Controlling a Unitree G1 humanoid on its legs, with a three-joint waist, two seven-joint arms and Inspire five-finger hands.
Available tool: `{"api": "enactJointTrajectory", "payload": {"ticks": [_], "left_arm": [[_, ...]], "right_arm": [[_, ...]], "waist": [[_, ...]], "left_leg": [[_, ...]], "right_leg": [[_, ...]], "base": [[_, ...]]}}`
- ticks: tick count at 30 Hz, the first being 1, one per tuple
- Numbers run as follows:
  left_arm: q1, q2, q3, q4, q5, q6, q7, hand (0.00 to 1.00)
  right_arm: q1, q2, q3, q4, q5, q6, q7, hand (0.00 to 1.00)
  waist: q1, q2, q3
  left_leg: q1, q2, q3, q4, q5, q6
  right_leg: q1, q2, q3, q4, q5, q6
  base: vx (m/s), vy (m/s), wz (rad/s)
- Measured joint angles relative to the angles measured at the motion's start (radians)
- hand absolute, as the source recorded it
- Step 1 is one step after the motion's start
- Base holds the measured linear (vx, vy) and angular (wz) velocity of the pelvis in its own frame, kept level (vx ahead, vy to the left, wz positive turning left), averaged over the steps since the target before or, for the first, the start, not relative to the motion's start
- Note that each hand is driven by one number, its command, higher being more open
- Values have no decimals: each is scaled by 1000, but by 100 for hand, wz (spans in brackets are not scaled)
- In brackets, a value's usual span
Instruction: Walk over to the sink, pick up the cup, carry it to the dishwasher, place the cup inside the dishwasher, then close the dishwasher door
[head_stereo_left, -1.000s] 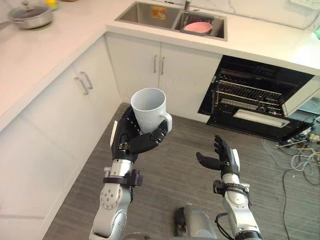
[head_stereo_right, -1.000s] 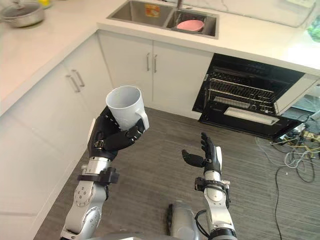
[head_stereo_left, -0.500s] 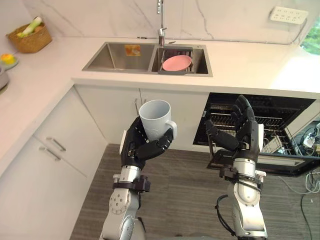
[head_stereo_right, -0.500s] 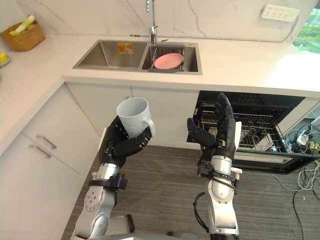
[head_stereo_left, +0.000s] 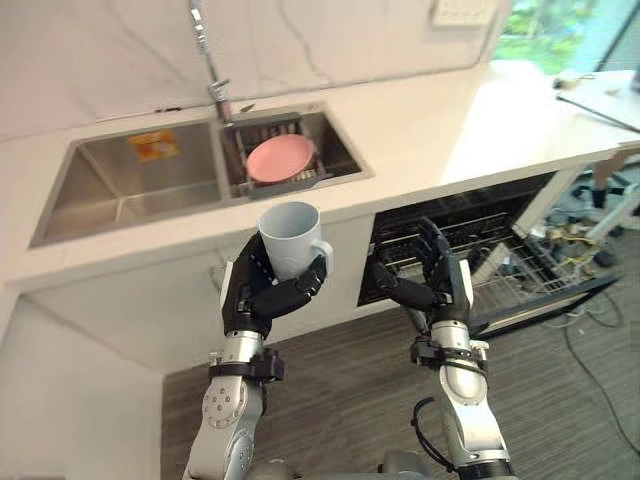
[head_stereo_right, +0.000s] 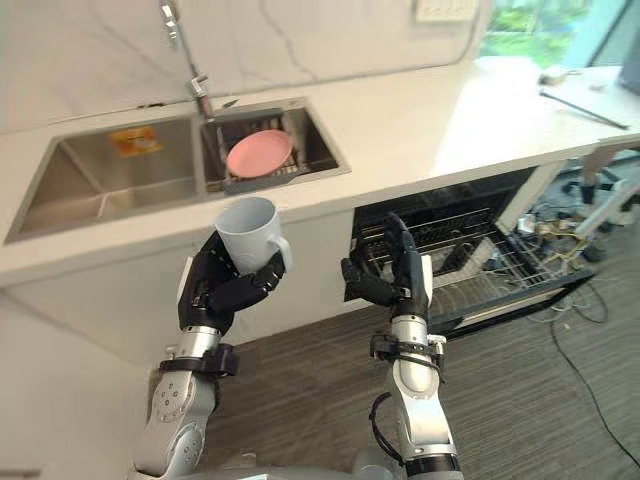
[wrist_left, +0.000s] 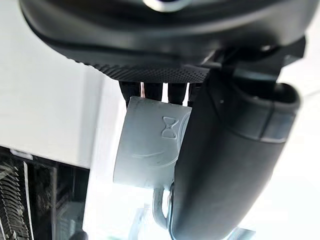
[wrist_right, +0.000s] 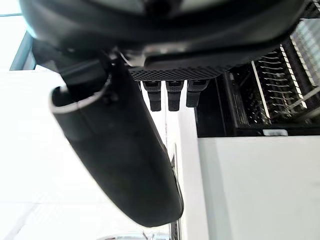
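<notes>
One white counter (head_stereo_left: 480, 130) ahead; left hand (head_stereo_left: 262, 295) clasps the cup (head_stereo_left: 290, 238), right hand (head_stereo_left: 437, 287) spread open before the dishwasher (head_stereo_left: 500, 235).

A home kitchen: white marble-look counter (head_stereo_left: 440, 130), double steel sink (head_stereo_left: 120, 185) upper left, open black dishwasher (head_stereo_left: 480, 250) centre right

Left hand (head_stereo_left: 258, 300) at 7 o'clock, forearm upright, fingers curled round the cup (head_stereo_left: 290, 235), right hand (head_stereo_left: 443, 287) at 4 o'clock, fingers straight toward 12, thumb apparently splayed toward 9
</notes>
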Motion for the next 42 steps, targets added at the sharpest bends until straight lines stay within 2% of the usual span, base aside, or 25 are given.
{"api": "enactJointTrajectory", "payload": {"ticks": [1, 2, 3, 5, 7, 8, 9, 12, 14, 15, 16, 18, 20, 22, 29, 32, 35, 42], "left_arm": [[0, 4, 12, 1, 0, 0, 0, 30], [-1, 5, 17, 2, 0, -1, 0, 30], [-3, -21, 18, 37, 0, -3, -1, 30], [-5, -27, 18, 51, 0, -3, -1, 30], [-7, -35, 18, 78, 0, -2, -2, 30], [-5, -42, 18, 83, 1, -2, -3, 30], [-7, -44, 18, 83, 1, -2, -3, 30], [-17, -52, 27, 82, 1, -2, -9, 30], [-16, -55, 47, 82, 3, -2, -7, 30], [-16, -57, 54, 82, 6, -3, -5, 30], [-19, -63, 69, 84, 21, -4, 0, 30], [-18, -55, 87, 87, 23, -3, 5, 30], [-18, -53, 112, 84, 40, -3, 15, 30], [-18, -51, 129, 82, 40, -3, 27, 30], [-40, -49, 143, 82, 62, -3, 36, 30], [-69, -45, 144, 88, 67, -3, 48, 30], [-114, -43, 144, 121, 79, -3, 51, 30], [-143, -21, 143, 165, 81, -3, 78, 30]], "right_arm": [[-6, 1, 11, 8, 0, 0, 3, 90], [-4, -1, 14, 7, 0, 0, 6, 90], [-2, -31, 13, 19, 0, 1, 12, 90], [9, -40, 11, 22, 0, 6, 17, 90], [33, -45, 7, 20, 1, 7, 18, 90], [38, -50, 3, 16, 2, 7, 19, 90], [38, -51, -2, 13, 3, 7, 17, 90], [37, -57, -8, -7, 8, 7, 18, 90], [38, -58, -1, -8, 13, 7, 27, 90], [39, -60, 1, -8, 14, 7, 33, 90], [46, -68, 3, -13, 30, 5, 45, 90], [79, -58, 9, -29, 50, 7, 64, 90], [102, -54, 24, -39, 59, 7, 95, 90], [115, -48, 43, -46, 93, 7, 123, 90], [124, -28, 93, -142, 210, 6, 175, 90], [124, -28, 126, -152, 265, 5, 188, 90], [124, -30, 160, -158, 311, 5, 196, 90], [119, -34, 234, -179, 337, 5, 236, 90]], "waist": [[0, -15, -9], [-6, -20, -11], [-13, 35, -13], [-14, 41, -10], [-16, 44, -7], [-9, 44, -7], [-5, 44, -7], [8, 45, -8], [15, 47, -8], [16, 53, -11], [19, 68, -14], [2, 57, -21], [2, 56, -22], [2, 54, -23], [-12, 47, -27], [-24, 33, -36], [-26, 30, -37], [-26, 21, -44]], "left_leg": [[16, 0, 12, 2, -9, -16], [25, 0, 1, 13, -25, -42], [37, 58, -20, 56, -57, -85], [11, 95, -43, 167, -50, -92], [-59, 155, -69, 412, 3, -110], [-92, 158, -96, 494, -6, -120], [-113, 151, -104, 514, -18, -115], [-215, 110, -189, 434, -62, -116], [-234, 53, -305, 221, -43, -123], [-227, 44, -336, 145, 3, -125], [-216, 44, -356, 71, 143, -151], [-180, 6, -338, 19, 155, -134], [-136, -29, -297, -48, 179, -110], [-107, -42, -271, -90, 191, -102], [-49, -42, -191, -171, 205, -97], [-33, -39, -151, -190, 205, -97], [-29, -40, -135, -197, 205, -96], [-19, -41, -112, -205, 205, -96]], "right_leg": [[3, 26, -79, -146, 106, -35], [8, 49, -55, -181, 219, -51], [55, 105, -55, -211, 207, -55], [91, 140, -44, -251, 204, -61], [176, 176, -19, -322, 204, -64], [209, 182, 16, -351, 204, -64], [218, 182, 33, -360, 204, -63], [243, 173, 107, -386, 213, -50], [256, 157, 167, -392, 221, -35], [257, 157, 181, -392, 222, -28], [270, 167, 211, -402, 217, 9], [297, 133, 232, -449, 233, 35], [303, 98, 265, -480, 249, 60], [308, 87, 285, -496, 258, 72], [313, 97, 363, -558, 302, 72], [309, 106, 403, -578, 319, 72], [304, 108, 420, -586, 328, 74], [298, 109, 442, -586, 333, 79]], "base": [[311, -60, -59], [427, -64, -40], [309, -42, -28], [314, -84, -35], [322, -96, -48], [277, -7, -66], [245, 52, -76], [246, 123, -74], [149, 197, -79], [139, 247, -80], [143, 235, -58], [117, 213, -32], [59, 174, -28], [32, 97, -30], [8, 18, -38], [-5, 8, -36], [-16, 3, -22], [-17, 0, -10]]}}
